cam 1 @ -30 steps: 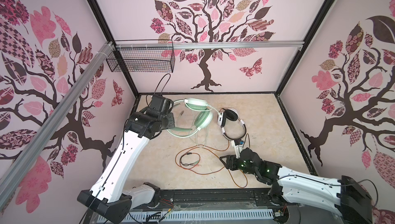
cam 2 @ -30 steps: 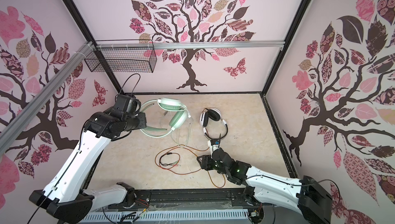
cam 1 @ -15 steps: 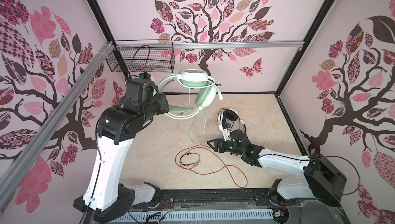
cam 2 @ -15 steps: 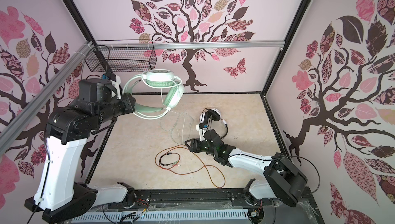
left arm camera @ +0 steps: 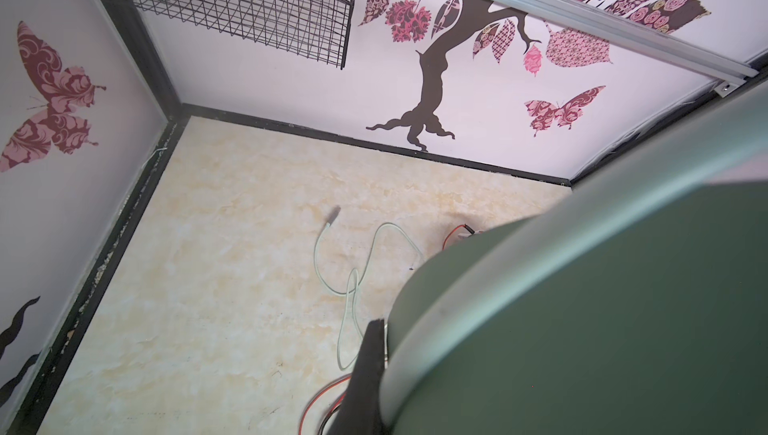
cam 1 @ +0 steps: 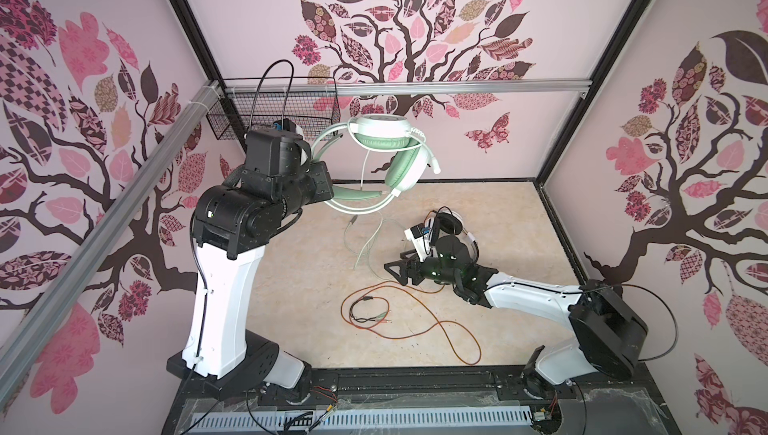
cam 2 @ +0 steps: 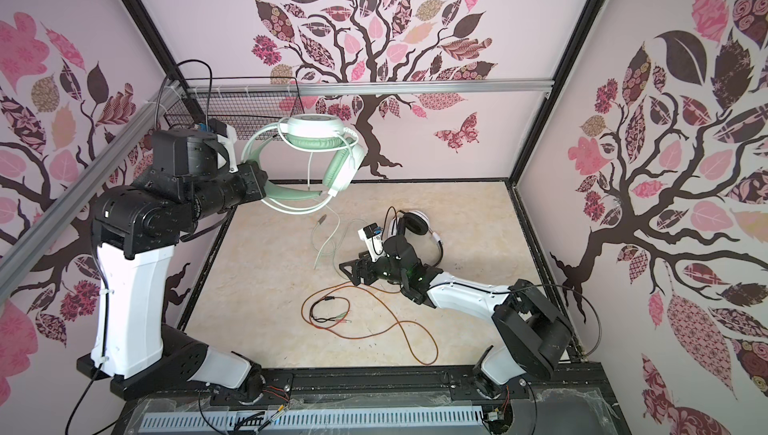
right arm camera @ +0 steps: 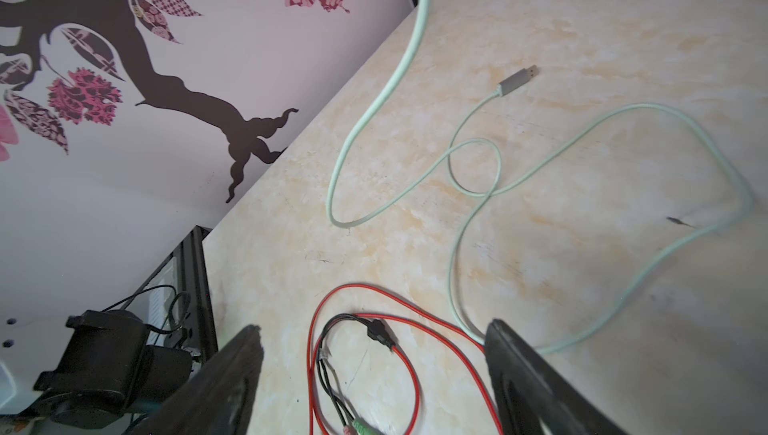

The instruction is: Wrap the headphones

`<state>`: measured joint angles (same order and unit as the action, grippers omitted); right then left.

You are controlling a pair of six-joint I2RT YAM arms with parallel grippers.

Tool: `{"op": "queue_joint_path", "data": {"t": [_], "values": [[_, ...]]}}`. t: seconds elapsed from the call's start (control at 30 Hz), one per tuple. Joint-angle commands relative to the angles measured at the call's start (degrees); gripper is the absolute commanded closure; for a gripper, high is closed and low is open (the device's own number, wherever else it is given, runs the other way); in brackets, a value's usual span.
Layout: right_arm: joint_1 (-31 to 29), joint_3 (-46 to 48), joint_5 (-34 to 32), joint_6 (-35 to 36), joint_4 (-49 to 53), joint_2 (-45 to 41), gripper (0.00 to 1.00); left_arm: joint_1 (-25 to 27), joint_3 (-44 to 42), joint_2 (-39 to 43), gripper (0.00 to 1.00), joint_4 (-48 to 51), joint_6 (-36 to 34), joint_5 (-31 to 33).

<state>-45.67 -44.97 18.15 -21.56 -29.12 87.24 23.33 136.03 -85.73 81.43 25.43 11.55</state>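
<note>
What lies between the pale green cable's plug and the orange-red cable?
Only loops of the pale green cable itself, on bare table; the right wrist view shows it.

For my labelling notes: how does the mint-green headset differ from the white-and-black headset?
The mint-green headset hangs in the air, held at its band by the left gripper; the white-and-black headset lies on the table. The mint-green headset has a broad padded band, the white-and-black headset a thin black one. Their cables differ too: pale green cable against orange-red cable. Both cables trail loose on the table.
</note>
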Motion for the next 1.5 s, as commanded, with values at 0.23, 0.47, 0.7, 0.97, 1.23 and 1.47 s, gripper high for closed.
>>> {"op": "queue_joint_path", "data": {"t": [0.23,0.47,0.7,0.97,1.23,1.47], "values": [[-0.1,5.8,3.7,-1.6,-58.0,21.5,0.16,-0.4,4.3,-0.7,1.0,-4.0,1.1,-0.6],[-0.8,-2.4,4.1,-3.4,-65.3,32.6,0.21,-1.6,4.0,-1.3,1.0,-4.4,0.9,-1.8],[-1.6,-9.4,4.6,-6.8,-62.7,37.6,0.27,-2.4,3.3,-1.4,1.0,-4.8,1.0,-2.8],[-2.6,-13.6,1.2,-9.2,-60.2,41.4,0.35,-2.8,3.4,-1.3,1.0,-4.9,1.0,-3.0],[-4.1,-16.2,2.1,-10.2,-59.1,43.7,0.38,-2.7,3.0,-1.0,1.0,-4.9,1.0,-3.2],[-6.5,-21.6,1.3,-10.4,-56.7,46.6,0.38,-2.9,2.9,-0.8,1.0,-4.9,1.1,-3.3]]}}
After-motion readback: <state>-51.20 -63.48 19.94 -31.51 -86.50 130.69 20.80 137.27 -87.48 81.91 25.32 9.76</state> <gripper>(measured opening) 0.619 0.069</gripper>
